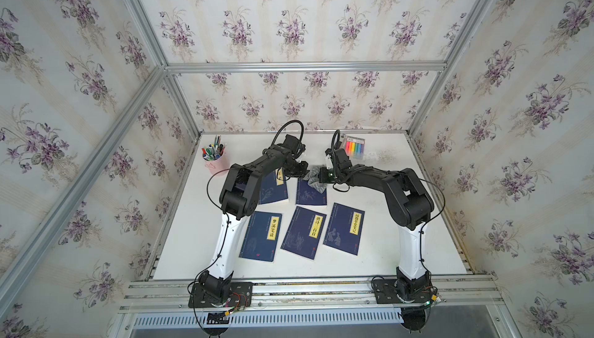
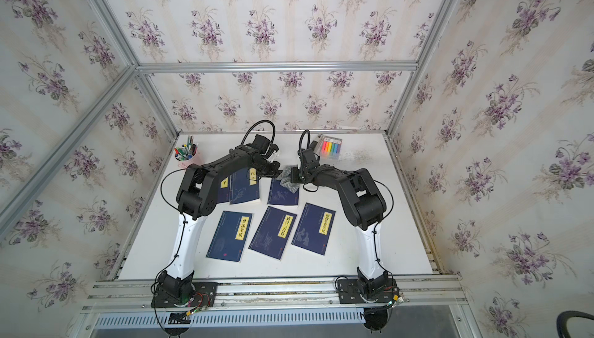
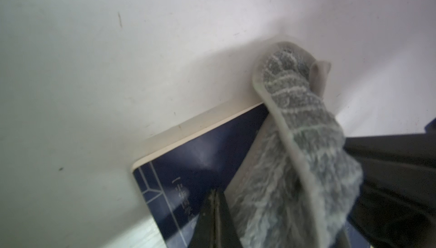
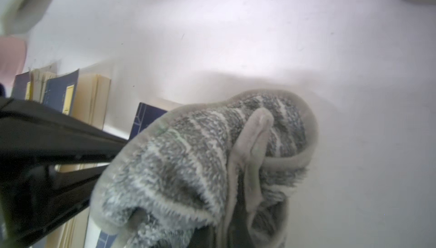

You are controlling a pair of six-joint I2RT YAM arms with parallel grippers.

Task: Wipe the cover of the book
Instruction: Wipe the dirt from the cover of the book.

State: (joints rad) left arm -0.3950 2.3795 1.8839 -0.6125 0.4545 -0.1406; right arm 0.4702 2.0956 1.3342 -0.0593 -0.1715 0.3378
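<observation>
One book among several lies centre frame on counter. Left fingers shut, empty, above its cover. Right fingers clamped on cloth, draped over book's upper edge.

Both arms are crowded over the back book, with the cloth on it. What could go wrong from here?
1. The cloth is bunched in the right pincer and partly hangs past the far edge of the book, so strokes may rub the table instead of the cover.
2. The shut left pincer sits over the same book, right beside the cloth; a stroke could snag or bump it.
3. If that pincer is not pinning the book, the book may slide.
</observation>
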